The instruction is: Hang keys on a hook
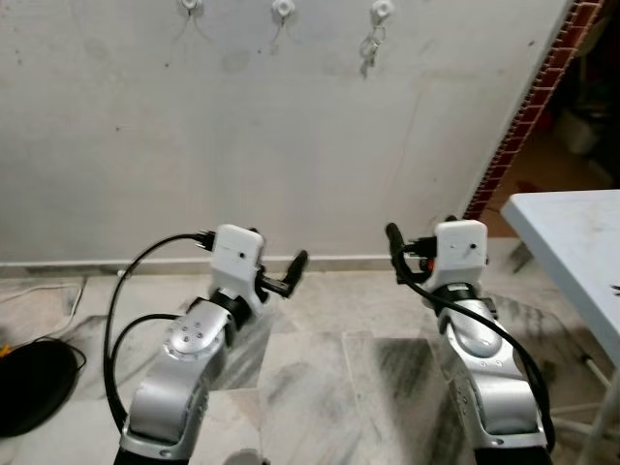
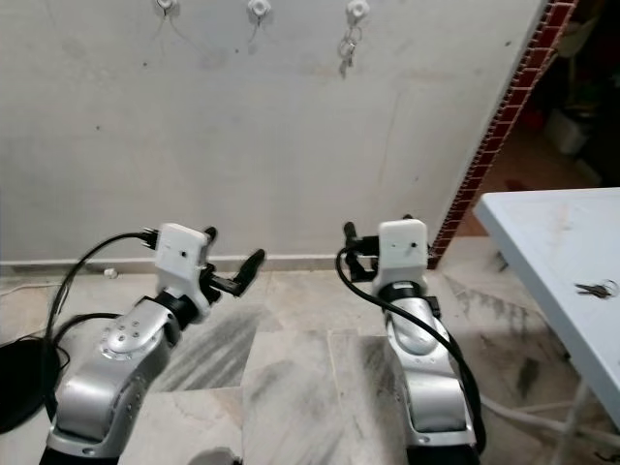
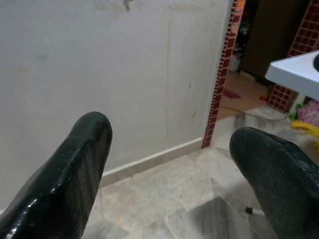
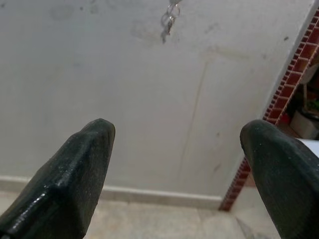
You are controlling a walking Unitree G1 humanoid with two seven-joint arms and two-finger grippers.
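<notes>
Metal keys (image 1: pixel 369 50): hung on rightmost wall hook (image 1: pixel 382 11)
Left hand (image 1: pixel 287 276): released, empty
Right hand (image 4: pixel 177 164): released, empty, facing wall
Counter (image 2: pixel 542 242): spare keys (image 2: pixel 593 288) on it

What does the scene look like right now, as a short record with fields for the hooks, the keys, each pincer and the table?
hooks: three white hooks in a row high on the wall
hung keys: one bunch hangs from the rightmost hook
left pincer: open, holding nothing, raised before the wall
right pincer: open, holding nothing, pointed at the wall below the hung keys
table: white, to the robot's right
spare keys: lie on the table
</notes>
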